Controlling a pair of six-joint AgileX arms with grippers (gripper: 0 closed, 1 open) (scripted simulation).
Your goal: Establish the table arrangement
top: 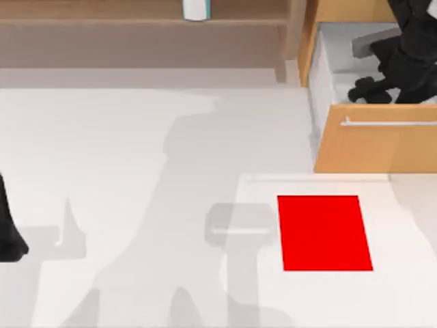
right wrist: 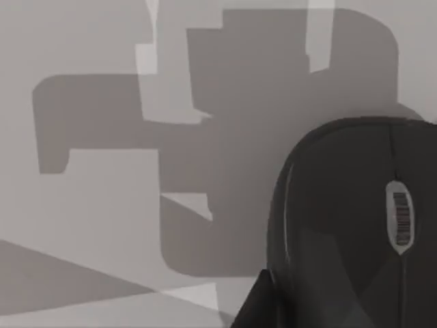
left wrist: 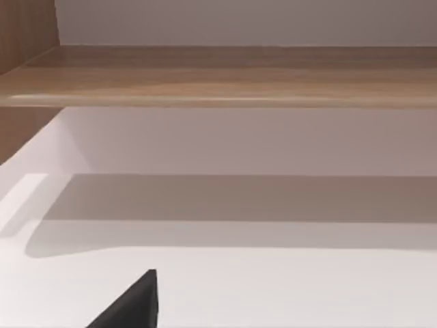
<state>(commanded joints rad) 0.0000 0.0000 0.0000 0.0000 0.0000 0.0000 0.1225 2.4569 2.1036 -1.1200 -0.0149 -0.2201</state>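
A light wooden shelf unit (top: 143, 20) runs along the far edge, a small white container (top: 195, 9) standing on its board. To its right an open wooden drawer (top: 379, 143) juts forward, pale inside, with a slim metal handle (top: 389, 123) on its front. Soft grey shadows spread over the white surface, and a red mat (top: 324, 232) lies below the drawer.

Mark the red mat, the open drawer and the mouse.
red mat (top: 324, 232): top view, middle of its surface.
open drawer (top: 382, 145): top view, wooden front panel.
mouse (right wrist: 355, 212): right wrist view, dark shell beside the scroll wheel.
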